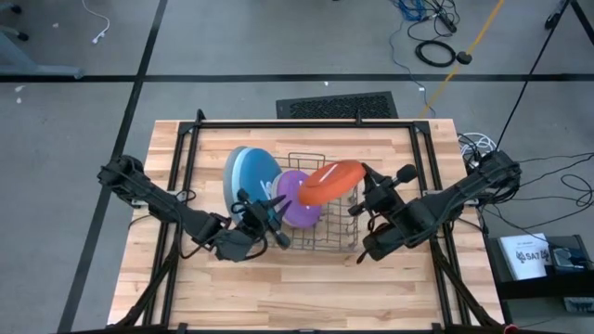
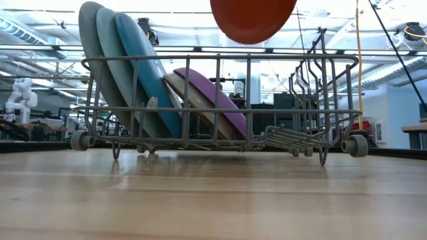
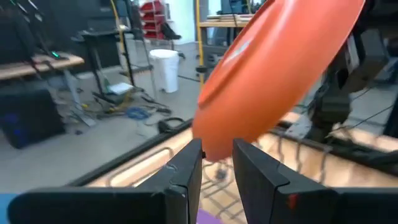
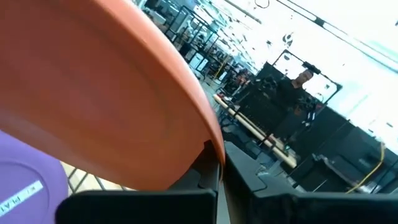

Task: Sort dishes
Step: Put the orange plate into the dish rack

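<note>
An orange-red plate (image 1: 331, 181) hangs tilted above the grey wire rack (image 1: 325, 237), with my right gripper (image 1: 360, 197) shut on it from the rack's right. My left gripper (image 3: 217, 167) stands level at the rack's left, open by a narrow gap. The plate's near rim (image 3: 211, 152) lies in line with that gap. In the rack, three large plates, grey (image 2: 90, 60), light blue (image 2: 110, 63) and darker blue (image 2: 143, 73), lean on edge at its left end. A beige-grey plate (image 2: 190, 100) and a purple one (image 2: 213, 100) lean beside them. My right gripper pinches the orange-red plate's rim (image 4: 208, 146) between its two fingers, at the plate's right end. The fingers come in level from the table's right. The plate is lifted clear above the rack (image 2: 253, 20), tilted. My left gripper: I cannot tell whether its fingertips touch the plate's rim.
The rack's upright wires (image 2: 320, 87) rise at its right end, below the lifted plate. A black frame (image 1: 186, 139) borders the wooden table. Bare wood (image 1: 306, 292) lies between the rack and the near edge. Cables (image 1: 436, 51) lie on the floor beyond.
</note>
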You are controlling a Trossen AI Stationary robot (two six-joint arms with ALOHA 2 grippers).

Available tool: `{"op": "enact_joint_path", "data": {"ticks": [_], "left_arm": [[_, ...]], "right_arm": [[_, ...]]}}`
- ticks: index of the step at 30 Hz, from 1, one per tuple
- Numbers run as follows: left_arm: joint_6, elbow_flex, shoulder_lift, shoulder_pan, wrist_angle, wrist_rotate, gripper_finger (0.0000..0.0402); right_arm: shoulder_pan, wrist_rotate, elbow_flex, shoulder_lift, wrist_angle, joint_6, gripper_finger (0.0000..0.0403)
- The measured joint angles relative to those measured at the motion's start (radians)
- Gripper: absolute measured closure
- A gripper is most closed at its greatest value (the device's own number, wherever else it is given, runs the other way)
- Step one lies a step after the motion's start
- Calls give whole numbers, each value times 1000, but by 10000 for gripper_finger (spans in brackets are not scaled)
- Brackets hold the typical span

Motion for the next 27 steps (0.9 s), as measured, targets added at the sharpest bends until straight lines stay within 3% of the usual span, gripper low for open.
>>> {"op": "enact_joint_path", "data": {"ticks": [9, 15, 20, 27], "left_arm": [[-104, 0, 0, 12, 2, 187, 311], [-344, -10, 0, 76, -2, 159, 311], [-413, -11, 0, 121, -3, 360, 311], [-387, -11, 0, 124, -5, 481, 309]], "right_arm": [[-22, 0, 0, -43, 9, -47, 403], [2, 0, 0, -51, 10, -82, 403], [28, 7, 0, -54, 9, -155, 403], [64, -4, 0, -68, 8, -371, 403]]}}
